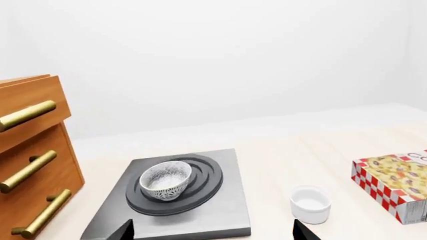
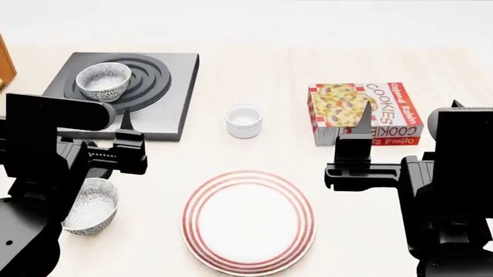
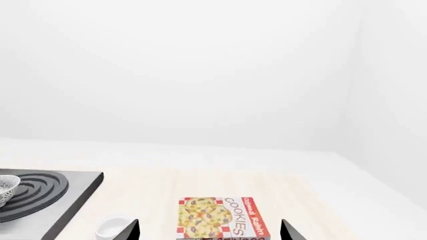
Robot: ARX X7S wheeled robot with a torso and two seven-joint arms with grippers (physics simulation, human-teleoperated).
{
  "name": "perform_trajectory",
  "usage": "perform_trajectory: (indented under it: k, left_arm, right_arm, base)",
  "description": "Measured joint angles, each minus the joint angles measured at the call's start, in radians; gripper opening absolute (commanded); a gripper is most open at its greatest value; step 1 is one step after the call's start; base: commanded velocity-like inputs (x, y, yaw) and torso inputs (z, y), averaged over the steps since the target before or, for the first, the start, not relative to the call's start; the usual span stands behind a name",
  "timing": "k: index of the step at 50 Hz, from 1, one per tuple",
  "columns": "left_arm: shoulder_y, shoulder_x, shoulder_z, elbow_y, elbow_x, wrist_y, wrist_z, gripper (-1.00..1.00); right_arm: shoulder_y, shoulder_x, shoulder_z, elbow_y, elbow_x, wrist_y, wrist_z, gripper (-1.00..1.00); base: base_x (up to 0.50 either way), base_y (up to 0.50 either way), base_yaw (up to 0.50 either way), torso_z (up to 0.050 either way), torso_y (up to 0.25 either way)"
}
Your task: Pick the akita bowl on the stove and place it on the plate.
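The akita bowl (image 2: 103, 81) (image 1: 165, 180), white with dark-grey speckle, stands upright on the burner rings of the dark-grey stove (image 2: 168, 109) (image 1: 223, 210) at the far left. The plate (image 2: 194, 203), white with red rim rings, lies at the near centre with nothing on it. My left gripper (image 1: 213, 232) is open, short of the stove's near edge and apart from the bowl. My right gripper (image 3: 210, 231) is also open and holds nothing, hovering near the cookies box. An identical bowl (image 2: 91, 205) sits at the near left, partly behind my left arm.
A small plain white cup (image 2: 243, 120) (image 1: 310, 204) stands between the stove and a cookies box (image 2: 362, 112) (image 3: 217, 217). A wooden drawer cabinet with brass handles (image 1: 33, 160) rises left of the stove.
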Motion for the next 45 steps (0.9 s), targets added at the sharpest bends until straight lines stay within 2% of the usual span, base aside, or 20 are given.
perform_trajectory:
  k: [45]
  left_arm:
    - [-0.005,-0.016,0.011,0.007,-0.024,-0.006,-0.012,1.0]
  right_arm:
    - [-0.002,0.007,-0.003,0.004,0.017,-0.008,0.012,1.0]
  base:
    - [0.27,0.0,0.0,0.0,0.0]
